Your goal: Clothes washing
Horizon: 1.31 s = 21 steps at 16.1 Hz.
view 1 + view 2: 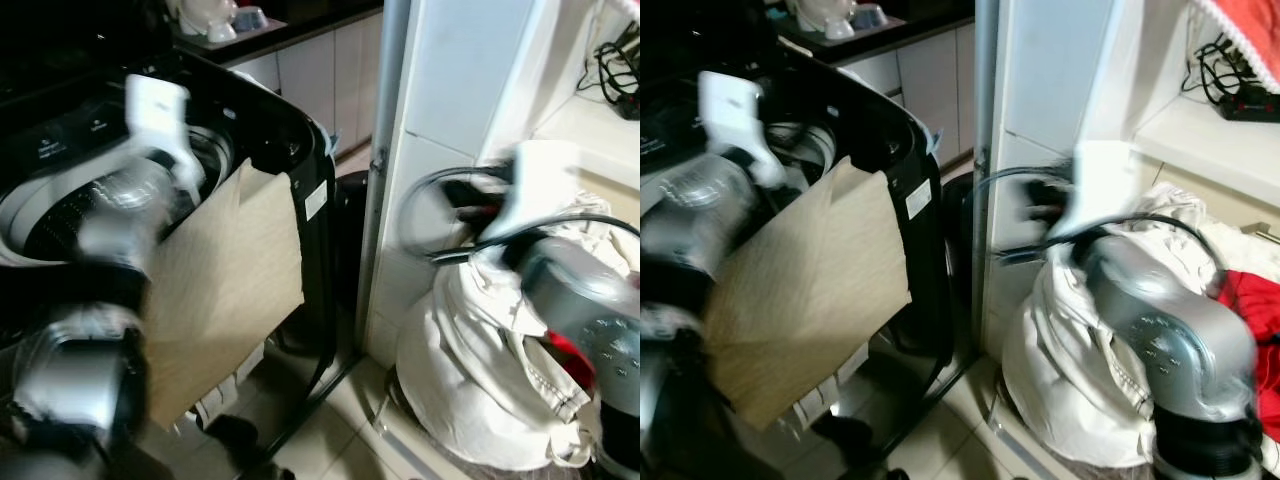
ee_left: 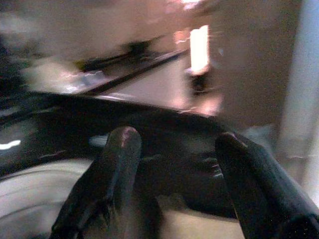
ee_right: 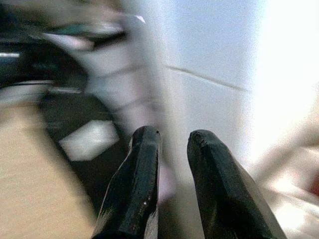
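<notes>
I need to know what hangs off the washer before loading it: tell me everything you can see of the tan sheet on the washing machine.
The tan sheet is a flat, stiff-looking brown panel, like cardboard or thick cloth; which one cannot be told. It hangs tilted over the front rim of the black washing machine, its top corner resting at the rim beside the open drum, its lower corner pointing toward the floor. A faint diagonal crease crosses it. The blurred left arm passes in front of its left edge; whether they touch cannot be told.

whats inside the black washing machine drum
Past the black top-loading washing machine's rim, only part of the dark, perforated drum wall shows, inside a pale grey ring. The left arm and the draped tan cloth cover the rest, so any load is hidden.
</notes>
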Motion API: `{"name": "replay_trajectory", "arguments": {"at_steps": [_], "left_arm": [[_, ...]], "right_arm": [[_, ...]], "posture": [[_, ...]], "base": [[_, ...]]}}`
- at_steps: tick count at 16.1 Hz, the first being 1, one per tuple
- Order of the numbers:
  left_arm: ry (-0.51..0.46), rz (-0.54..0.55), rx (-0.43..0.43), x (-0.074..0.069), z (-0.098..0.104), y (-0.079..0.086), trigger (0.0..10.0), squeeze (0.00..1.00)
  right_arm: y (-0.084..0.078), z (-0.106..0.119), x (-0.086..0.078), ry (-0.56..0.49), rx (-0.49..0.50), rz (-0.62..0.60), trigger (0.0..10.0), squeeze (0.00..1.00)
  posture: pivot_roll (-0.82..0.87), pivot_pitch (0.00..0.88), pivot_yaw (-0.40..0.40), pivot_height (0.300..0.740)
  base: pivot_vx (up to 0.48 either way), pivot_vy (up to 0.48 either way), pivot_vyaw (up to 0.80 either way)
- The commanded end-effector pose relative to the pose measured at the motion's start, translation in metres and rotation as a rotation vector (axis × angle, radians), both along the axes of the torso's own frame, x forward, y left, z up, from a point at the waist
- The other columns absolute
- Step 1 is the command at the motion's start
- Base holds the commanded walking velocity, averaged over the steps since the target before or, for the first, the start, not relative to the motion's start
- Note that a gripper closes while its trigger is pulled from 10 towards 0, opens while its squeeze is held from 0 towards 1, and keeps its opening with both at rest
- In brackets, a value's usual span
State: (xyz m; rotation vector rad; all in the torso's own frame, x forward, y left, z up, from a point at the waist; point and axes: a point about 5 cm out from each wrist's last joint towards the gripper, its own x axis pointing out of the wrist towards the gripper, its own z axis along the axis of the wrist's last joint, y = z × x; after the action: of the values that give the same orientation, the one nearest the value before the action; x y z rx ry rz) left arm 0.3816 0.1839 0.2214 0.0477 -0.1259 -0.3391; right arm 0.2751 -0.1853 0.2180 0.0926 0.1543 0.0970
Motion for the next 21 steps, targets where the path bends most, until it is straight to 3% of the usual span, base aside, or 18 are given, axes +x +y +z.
{"name": "replay_trajectory", "arguments": {"at_steps": [1, 2, 3, 4, 7, 8, 9, 11, 14, 15, 16, 19, 21], "left_arm": [[-0.111, -0.103, -0.025, -0.010, 0.009, -0.025, 10.0, 0.00], [-0.126, -0.103, -0.020, -0.011, 0.008, -0.028, 10.0, 0.00], [-0.114, -0.171, -0.045, -0.016, 0.003, -0.044, 10.0, 0.00], [-0.139, -0.193, -0.057, -0.022, 0.000, -0.058, 10.0, 0.00], [-0.120, -0.273, 0.004, -0.036, -0.008, -0.074, 10.0, 0.00], [-0.084, -0.422, 0.046, -0.049, -0.014, -0.087, 10.0, 0.00], [-0.085, -0.466, 0.051, -0.052, -0.015, -0.090, 10.0, 0.00], [-0.020, -0.714, -0.035, -0.073, -0.016, -0.100, 10.0, 0.00], [0.004, -0.835, -0.038, -0.088, -0.016, -0.102, 10.0, 0.00], [0.015, -0.853, -0.034, -0.090, -0.017, -0.103, 10.0, 0.00], [0.052, -0.897, -0.040, -0.095, -0.018, -0.102, 10.0, 0.00], [0.138, -1.001, -0.044, -0.107, -0.022, -0.101, 10.0, 0.00], [0.137, -1.000, -0.009, -0.108, -0.025, -0.102, 10.0, 0.00]], "right_arm": [[-0.033, -0.010, -0.005, 0.030, -0.027, -0.223, 10.0, 0.85], [-0.038, -0.012, -0.007, 0.032, -0.015, -0.257, 10.0, 1.00], [-0.057, -0.020, -0.015, 0.038, 0.061, -0.403, 10.0, 1.00], [-0.078, -0.030, -0.028, 0.061, 0.049, -0.550, 10.0, 1.00], [-0.099, -0.040, -0.048, 0.073, 0.021, -0.745, 10.0, 1.00], [-0.108, -0.047, -0.059, 0.083, 0.053, -0.848, 10.0, 1.00], [-0.110, -0.048, -0.061, 0.085, 0.064, -0.867, 10.0, 1.00], [-0.116, -0.057, -0.066, 0.105, 0.099, -0.908, 10.0, 1.00], [-0.120, -0.058, -0.067, 0.107, 0.098, -0.916, 10.0, 1.00], [-0.120, -0.060, -0.067, 0.116, 0.111, -0.921, 10.0, 0.75], [-0.122, -0.063, -0.068, 0.133, 0.161, -0.950, 10.0, 0.00], [-0.127, -0.074, -0.072, 0.203, 0.179, -0.981, 10.0, 0.00], [-0.126, -0.081, -0.072, 0.242, 0.188, -0.964, 10.0, 0.00]], "posture": [[-0.19, 0.000, 0.093, 0.740], [-0.19, 0.000, 0.093, 0.740], [-0.20, 0.000, 0.095, 0.740], [-0.20, 0.000, 0.096, 0.740], [-0.20, 0.000, 0.096, 0.740], [-0.21, 0.000, 0.097, 0.740], [-0.21, 0.000, 0.097, 0.740], [-0.21, 0.000, 0.096, 0.740], [-0.21, 0.000, 0.096, 0.740], [-0.20, 0.000, 0.092, 0.740], [-0.20, 0.000, 0.092, 0.740], [-0.20, 0.000, 0.090, 0.740], [-0.20, 0.000, 0.090, 0.740]], "base": [[0.000, 0.000, 0.00], [0.000, 0.000, 0.00], [0.000, 0.000, 0.00], [0.000, 0.000, 0.00], [0.000, 0.000, 0.00], [0.000, 0.000, 0.00], [0.000, 0.000, 0.00], [0.000, 0.000, 0.00], [0.000, 0.000, 0.00], [0.000, 0.000, 0.00], [0.000, 0.000, 0.00], [0.000, 0.000, 0.00], [0.000, 0.000, 0.00]]}}
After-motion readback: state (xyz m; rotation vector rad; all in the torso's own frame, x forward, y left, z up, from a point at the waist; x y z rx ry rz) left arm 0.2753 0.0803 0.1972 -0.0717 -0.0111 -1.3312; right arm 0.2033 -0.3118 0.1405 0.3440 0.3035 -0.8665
